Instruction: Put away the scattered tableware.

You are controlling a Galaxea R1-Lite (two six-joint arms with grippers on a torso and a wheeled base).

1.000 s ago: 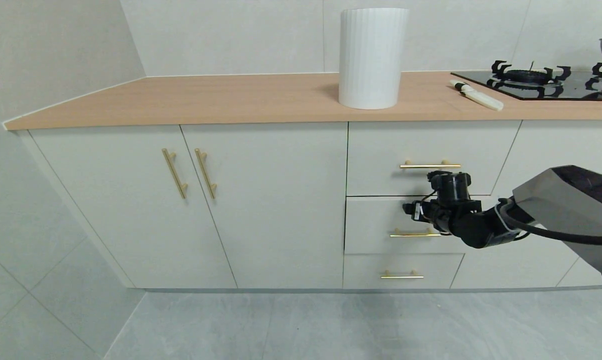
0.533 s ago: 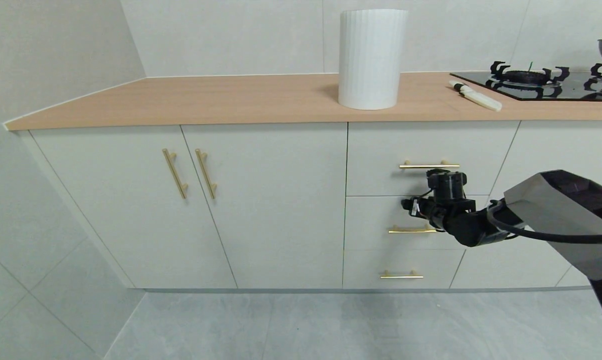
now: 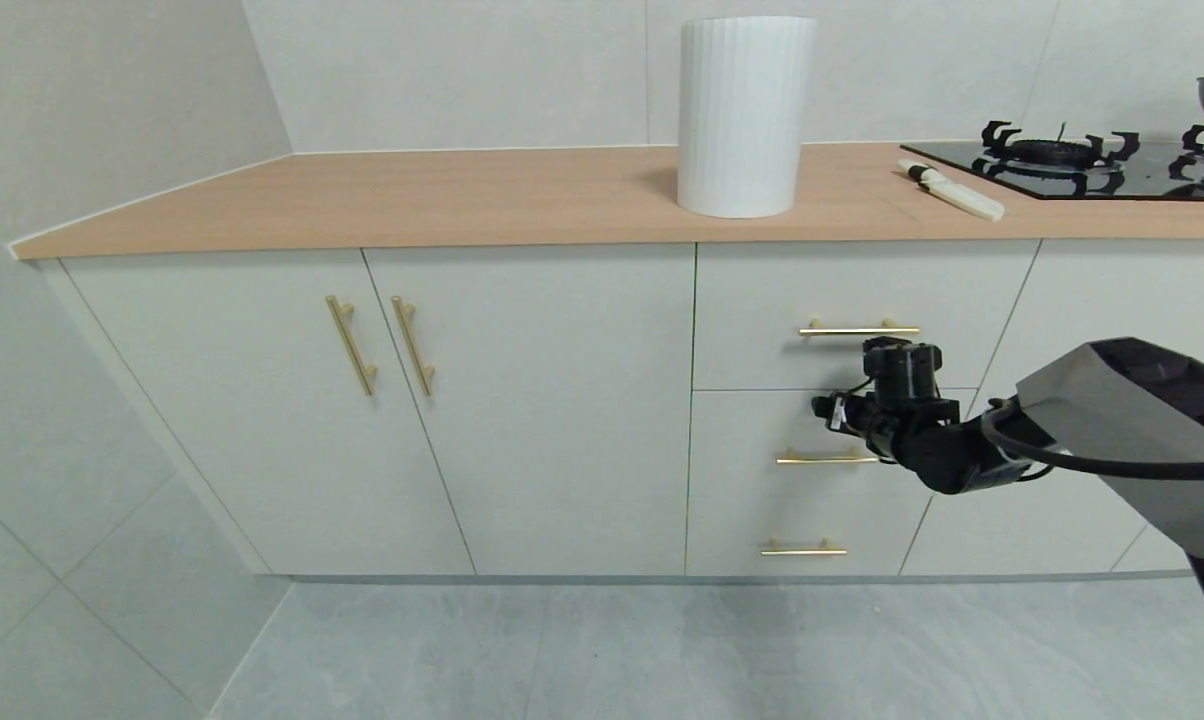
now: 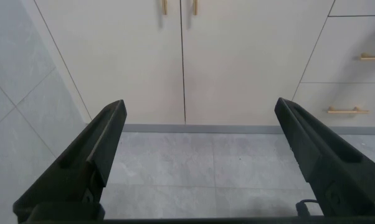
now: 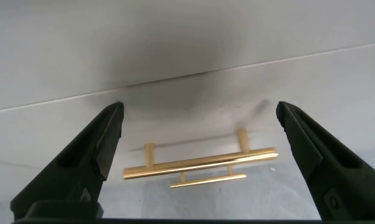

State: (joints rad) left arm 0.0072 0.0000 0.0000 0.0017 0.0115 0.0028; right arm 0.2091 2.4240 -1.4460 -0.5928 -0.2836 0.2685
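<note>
Room: pale tiled wall [image 3: 462, 70] behind, grey tiled floor [image 3: 662, 650] below.
Surface: light wooden countertop [image 3: 412, 200] over pale cabinet doors [image 3: 522, 420] with slim brass pulls; a stack of three drawers to their right, all fronts flush.
On counter: tall white ribbed cylinder [image 3: 740, 115] standing upright near the middle; black glass gas hob [image 3: 1062, 165] at the far right.
Tableware: cream-handled knife [image 3: 952, 190] lying flat on the countertop, between the cylinder and the hob, just beside the hob's edge.
Right arm: stretched out level in front of the drawer stack, wrist at the seam between top and middle drawers.
Right gripper [image 5: 199, 112]: fingers spread wide, nothing between them; faces the middle drawer's brass handle [image 5: 200, 163], which sits just below its line. Contact cannot be told.
Left gripper [image 4: 200, 109]: fingers spread wide, holding nothing, hanging low over the floor and facing the foot of the cabinet doors.
</note>
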